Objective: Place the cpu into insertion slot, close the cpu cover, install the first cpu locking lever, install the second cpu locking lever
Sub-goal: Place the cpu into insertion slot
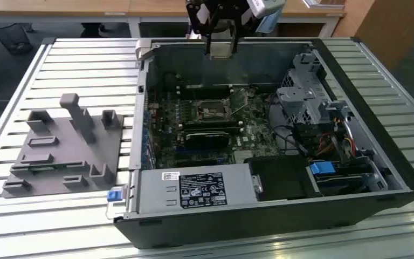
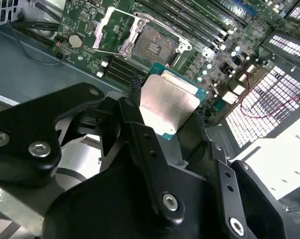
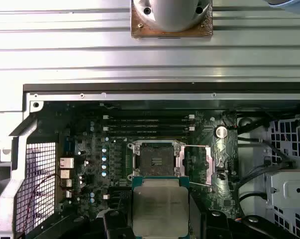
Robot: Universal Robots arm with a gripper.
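My gripper [image 1: 221,47] hangs above the back wall of the open computer case [image 1: 144,108], shut on the cpu [image 2: 167,102]. The cpu is a flat square chip with a dull silver top and a green rim, pinched by its edges between the black fingers [image 2: 135,99]. In both wrist views it hangs well above the board, apart from the insertion slot [image 3: 156,159]. The slot [image 2: 154,47] lies bare, with a dark centre and a silvery rim, on the green board [image 1: 192,140]. The cpu cover [image 3: 209,162] is swung open beside the slot. A thin wire lever [image 2: 162,23] stands raised by the slot.
A grey power supply box [image 1: 200,189] with a black label fills the case's near side. A silver drive cage [image 1: 308,91] with cables stands on the exterior view's right. Memory slots [image 3: 147,124] run beside the socket. A grey fixture [image 1: 63,151] rests on the slatted table [image 1: 77,65].
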